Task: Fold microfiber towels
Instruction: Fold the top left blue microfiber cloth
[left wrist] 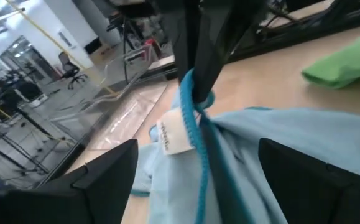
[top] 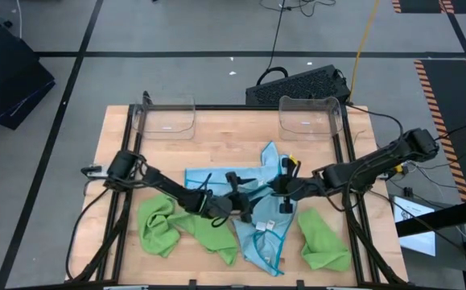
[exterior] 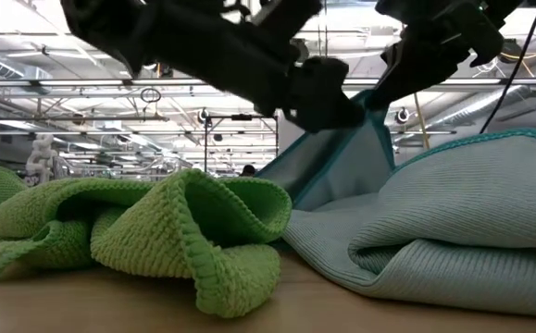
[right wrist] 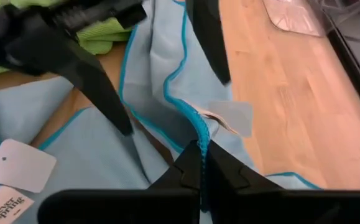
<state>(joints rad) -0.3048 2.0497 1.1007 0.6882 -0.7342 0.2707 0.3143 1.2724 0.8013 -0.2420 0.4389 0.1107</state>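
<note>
1. Lime green towel [exterior: 156, 236] lies nearest you in the low view, bunched in loose folds toward the bench's front left corner.
2. You can see a second green towel [top: 323, 242] rumpled near the front right corner, well apart from the first.
3. Your light blue towel [top: 261, 229] lies mid-bench, its long axis running from the back edge toward the front edge, with one teal-edged corner pointing at the back bins [top: 307, 115].
4. Another light blue towel [top: 204, 177] lies flat just left of it.
5. Your right gripper [right wrist: 201, 155] has its fingers pressed together, pinching the teal hem of the light blue towel beside a white tag [right wrist: 232, 118].
6. Your left gripper [left wrist: 195, 162] hangs over the same towel with its fingers spread wide, holding nothing.
</note>
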